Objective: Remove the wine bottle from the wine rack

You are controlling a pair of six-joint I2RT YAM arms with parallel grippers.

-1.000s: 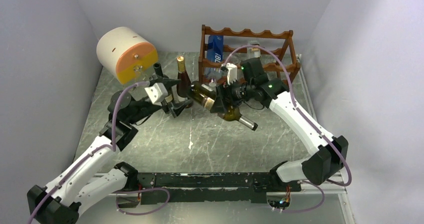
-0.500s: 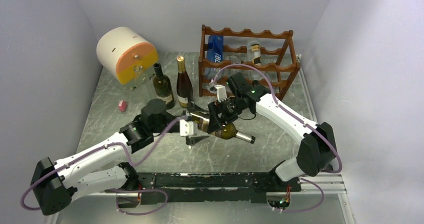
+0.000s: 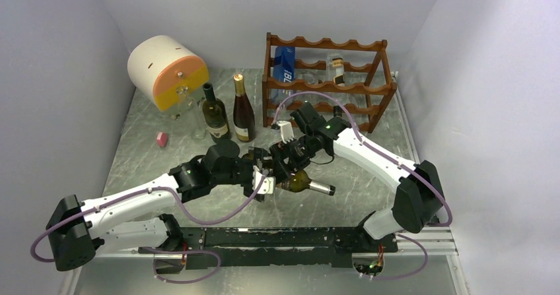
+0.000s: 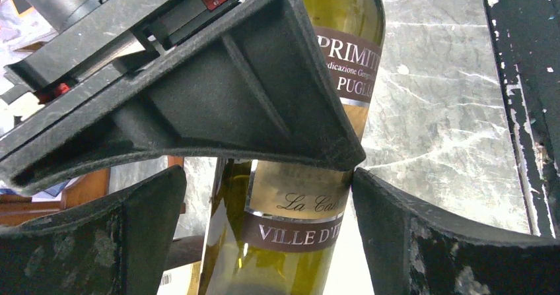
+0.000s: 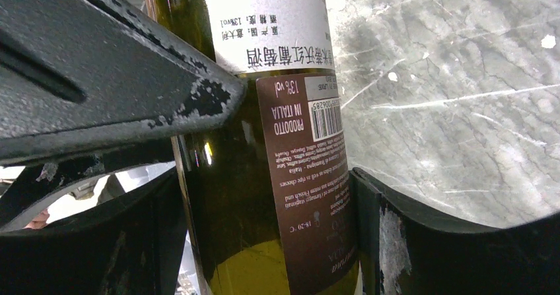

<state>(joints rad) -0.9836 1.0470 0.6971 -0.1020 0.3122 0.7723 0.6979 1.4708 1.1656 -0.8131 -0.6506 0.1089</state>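
Observation:
The wine bottle [image 3: 300, 184], green glass with a brown and cream label, lies level above the table, clear of the dark reddish-brown wine rack [image 3: 323, 44] at the back. My right gripper [image 3: 290, 160] is shut on its body; in the right wrist view both fingers press the glass [image 5: 264, 196] of the bottle. My left gripper [image 3: 264, 176] is open around the same bottle from the near left. In the left wrist view the bottle [image 4: 297, 235] sits between my fingers, with a gap beside the left finger [image 4: 92, 235].
Two upright bottles [image 3: 214, 113] [image 3: 242, 110] stand left of the rack. A white and orange cylinder [image 3: 168, 70] lies at the back left. A small pink object [image 3: 161, 139] is on the table. The rack holds a blue box [image 3: 284, 64] and a small bottle [image 3: 338, 70].
My left arm swung from beside the upright bottles toward the middle and came around the held bottle. My right gripper carried the bottle nearer and lower, away from the rack.

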